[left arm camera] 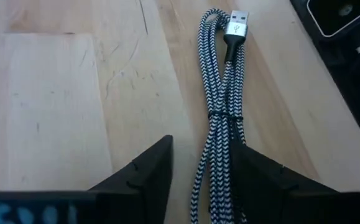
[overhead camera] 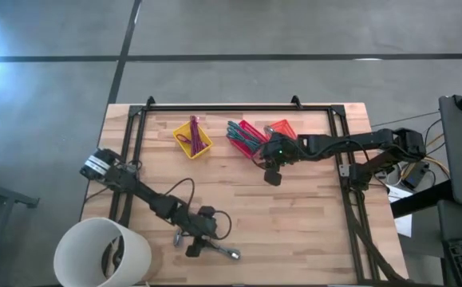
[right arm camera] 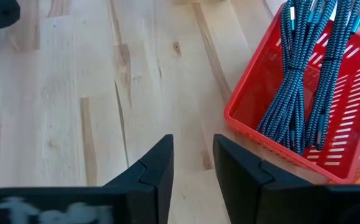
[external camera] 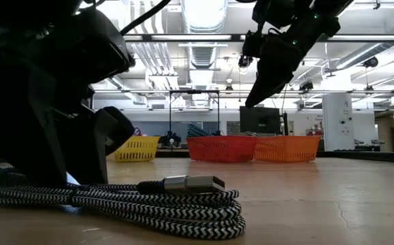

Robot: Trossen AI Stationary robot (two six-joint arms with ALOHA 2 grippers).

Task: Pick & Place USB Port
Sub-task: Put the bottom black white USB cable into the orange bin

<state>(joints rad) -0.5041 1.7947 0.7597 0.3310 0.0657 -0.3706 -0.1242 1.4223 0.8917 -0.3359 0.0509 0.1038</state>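
Braided black-and-white USB cable (left arm camera: 220,130) lies bundled on the bench (overhead camera: 310,215), straddled by my left end effector (left arm camera: 199,171), fingers spread and released, around seven o'clock on the bench. I read that as lined up for a grasp. My right end effector (right arm camera: 192,165) hangs empty, fingers apart, beside the red basket (right arm camera: 273,115) of blue cables at one o'clock.

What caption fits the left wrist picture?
Left gripper open, straddling a bundled black-and-white USB cable on the wooden table.
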